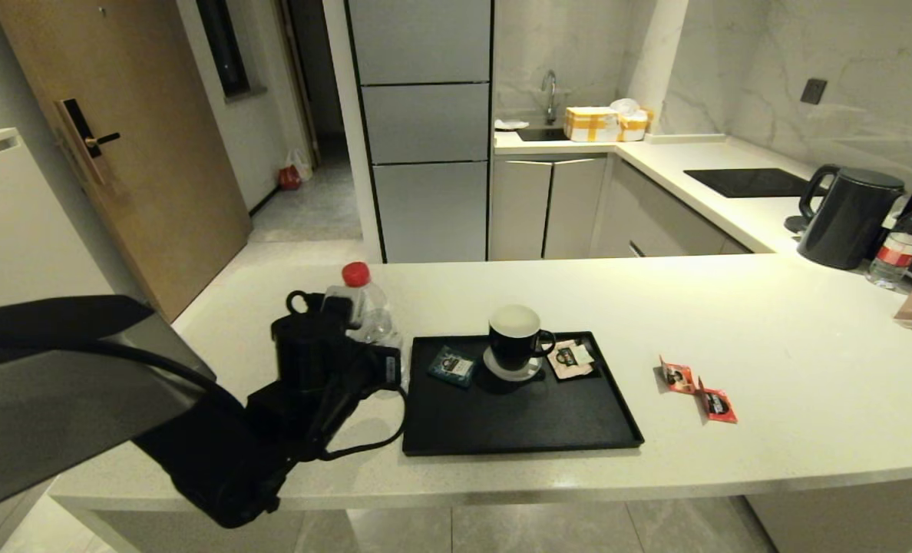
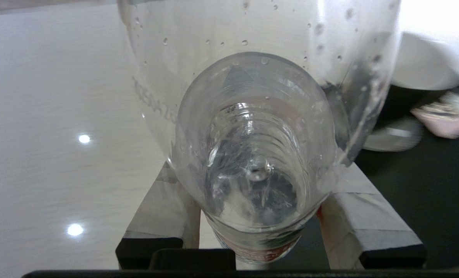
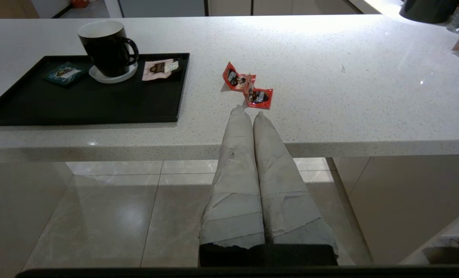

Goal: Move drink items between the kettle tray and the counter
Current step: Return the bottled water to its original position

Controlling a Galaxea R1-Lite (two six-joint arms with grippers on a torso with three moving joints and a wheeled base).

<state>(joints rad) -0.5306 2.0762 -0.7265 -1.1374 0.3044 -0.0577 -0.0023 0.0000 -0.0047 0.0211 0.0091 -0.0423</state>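
Observation:
A clear water bottle (image 1: 362,303) with a red cap stands upright just off the left rim of the black kettle tray (image 1: 517,418); its base is hidden behind my left gripper (image 1: 375,342). In the left wrist view that gripper (image 2: 258,170) is shut on the bottle (image 2: 252,127), one taped finger (image 2: 164,216) on each side. Two shiny red sachets (image 1: 679,376) (image 1: 718,405) lie on the speckled counter (image 1: 794,330), right of the tray. My right gripper (image 3: 249,112) is shut and empty, low before the counter's front edge, pointing at the sachets (image 3: 238,77) (image 3: 259,96).
On the tray (image 3: 98,102) stand a black mug (image 1: 514,338) on a white coaster, a teal packet (image 1: 451,365) and a pink packet (image 1: 573,357). At the far right are a black kettle (image 1: 847,219) and a second red-capped bottle (image 1: 897,246).

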